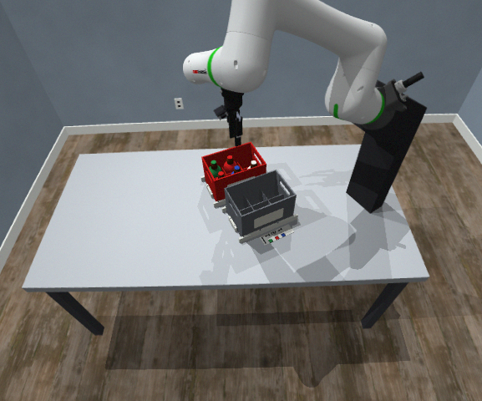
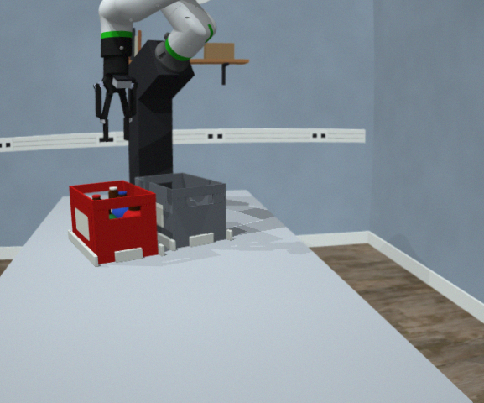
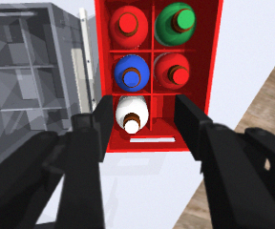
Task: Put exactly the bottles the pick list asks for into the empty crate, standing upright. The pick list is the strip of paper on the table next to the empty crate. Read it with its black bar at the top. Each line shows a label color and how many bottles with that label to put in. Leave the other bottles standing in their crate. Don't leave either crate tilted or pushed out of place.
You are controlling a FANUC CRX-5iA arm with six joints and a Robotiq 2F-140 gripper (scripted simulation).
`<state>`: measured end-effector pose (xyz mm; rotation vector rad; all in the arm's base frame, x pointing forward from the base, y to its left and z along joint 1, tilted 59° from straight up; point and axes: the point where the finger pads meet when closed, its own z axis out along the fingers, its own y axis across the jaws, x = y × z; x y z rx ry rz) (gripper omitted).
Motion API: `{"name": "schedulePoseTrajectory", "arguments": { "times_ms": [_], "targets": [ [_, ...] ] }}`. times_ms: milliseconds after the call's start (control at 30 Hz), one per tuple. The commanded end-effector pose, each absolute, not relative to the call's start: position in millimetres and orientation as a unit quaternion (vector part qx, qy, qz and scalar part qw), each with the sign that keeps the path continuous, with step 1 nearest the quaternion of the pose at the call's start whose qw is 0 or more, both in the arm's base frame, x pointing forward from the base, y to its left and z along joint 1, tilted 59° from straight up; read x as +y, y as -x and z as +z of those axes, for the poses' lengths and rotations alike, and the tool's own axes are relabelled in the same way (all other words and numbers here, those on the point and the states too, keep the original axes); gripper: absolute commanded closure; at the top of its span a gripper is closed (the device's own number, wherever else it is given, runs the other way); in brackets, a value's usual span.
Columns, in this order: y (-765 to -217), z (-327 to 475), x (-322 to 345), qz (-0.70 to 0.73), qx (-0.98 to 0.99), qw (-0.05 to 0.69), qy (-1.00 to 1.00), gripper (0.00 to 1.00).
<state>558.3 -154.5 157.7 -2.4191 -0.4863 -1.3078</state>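
While the half-open, empty gripper (image 3: 144, 125) hangs high above the red crate (image 3: 213, 72), it should centre over one listed bottle; the pick list (image 1: 276, 236) looks unreadable here.

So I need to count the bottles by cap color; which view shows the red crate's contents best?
The wrist view: it looks straight down into the red crate, showing all five bottles, two red, one green, blue and white, plus one vacant cell. The top view shows them small and partly overlapping; the exterior view shows only a few caps above the rim.
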Motion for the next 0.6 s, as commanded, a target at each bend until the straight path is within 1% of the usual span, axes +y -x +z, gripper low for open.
{"name": "schedulePoseTrajectory", "arguments": {
  "times_ms": [0,133,567],
  "targets": [
    [-567.1,163.5,-176.8,-0.461,-0.172,0.174,0.853,0.56],
    [-570.5,165.7,-185.8,-0.461,-0.172,0.174,0.853,0.56],
    [-570.5,165.7,-185.8,-0.461,-0.172,0.174,0.853,0.56]
  ]
}}
